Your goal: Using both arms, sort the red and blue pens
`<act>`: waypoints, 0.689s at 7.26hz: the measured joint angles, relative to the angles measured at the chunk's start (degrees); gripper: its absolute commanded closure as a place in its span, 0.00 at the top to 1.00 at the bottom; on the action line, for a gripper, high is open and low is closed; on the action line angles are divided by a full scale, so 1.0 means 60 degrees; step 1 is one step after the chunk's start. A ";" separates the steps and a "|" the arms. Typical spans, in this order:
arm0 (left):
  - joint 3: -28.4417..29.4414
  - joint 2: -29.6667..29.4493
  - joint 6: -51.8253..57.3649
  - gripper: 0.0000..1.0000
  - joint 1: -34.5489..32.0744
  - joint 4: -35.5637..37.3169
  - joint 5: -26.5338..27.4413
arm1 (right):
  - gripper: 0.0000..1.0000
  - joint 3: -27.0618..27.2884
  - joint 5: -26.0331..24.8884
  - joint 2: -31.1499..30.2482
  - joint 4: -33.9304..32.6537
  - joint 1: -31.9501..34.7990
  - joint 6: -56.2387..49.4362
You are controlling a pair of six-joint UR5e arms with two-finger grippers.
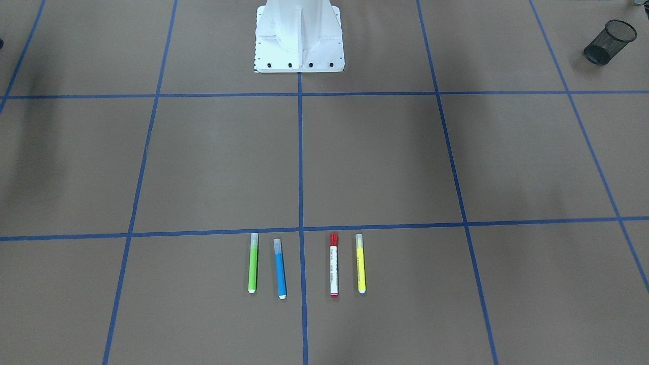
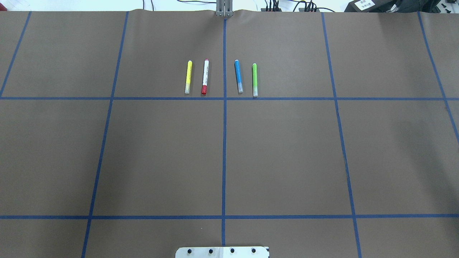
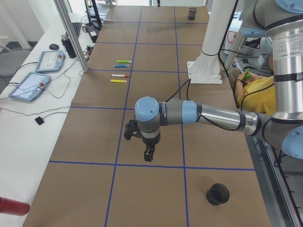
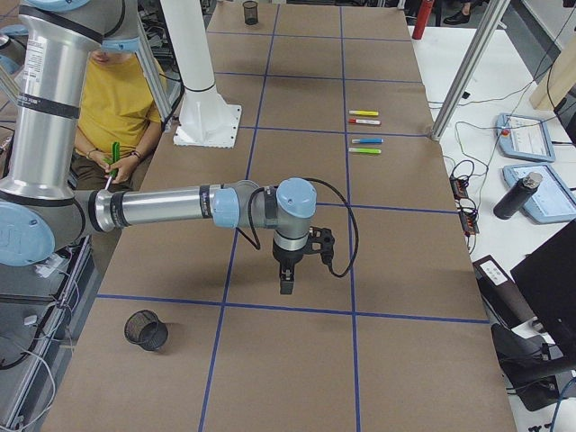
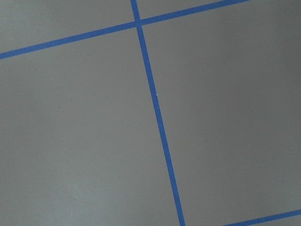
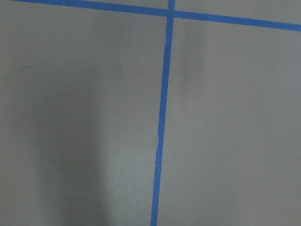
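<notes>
Front-facing view. Records four markers lying flat and parallel, apart from one another, on the brown table (image 1: pixel 380 162), just below a cross line of blue tape (image 1: pixel 300 152). Lists, from that view's left: green marker (image 1: pixel 253 263), blue pen (image 1: pixel 280 268), red pen (image 1: pixel 333 265), yellow marker (image 1: pixel 360 263). Places the blue pen and red pen on opposite sides of the centre tape line, clear of it. Notes the white pedestal base (image 1: pixel 299 35) at top and a black mesh cup (image 1: pixel 608 41) at top right.

Overhead view. Confirms the same row in the far squares, caps toward the robot.

Left side view. Shows the left arm (image 3: pixel 213 116) reaching out over the table, with the left gripper (image 3: pixel 148 153) pointing down, well apart from the pens. Cannot tell whether the jaws are spread or pressed together. Notes a seated person (image 3: pixel 258 92) beyond the base.

Right side view. Shows the right arm (image 4: pixel 171 209) and right gripper (image 4: pixel 286 281) likewise, near a second mesh cup (image 4: pixel 146 329). Cannot tell the jaw state here either.

Wrist views. Show only table and tape.
</notes>
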 measured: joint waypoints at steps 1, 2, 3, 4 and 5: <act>-0.0010 -0.0002 -0.0023 1.00 0.0004 0.0000 -0.0003 | 1.00 -0.0007 0.0000 0.0001 0.0000 0.0000 0.0000; -0.0028 -0.0012 -0.0057 1.00 0.0017 0.0003 -0.0009 | 1.00 0.0000 0.0000 0.0007 0.0000 0.0000 0.0000; -0.0035 -0.0029 -0.0077 1.00 0.0028 0.0009 -0.0012 | 1.00 0.0038 0.0000 0.0045 0.0000 -0.0003 0.0000; -0.0005 -0.0067 -0.0137 1.00 0.0036 0.0010 -0.0032 | 1.00 0.0074 0.0003 0.0159 -0.0006 -0.0020 0.0007; 0.0009 -0.0155 -0.0607 1.00 0.0045 -0.0002 -0.0103 | 1.00 0.0072 0.0020 0.0360 -0.0026 -0.0042 0.0048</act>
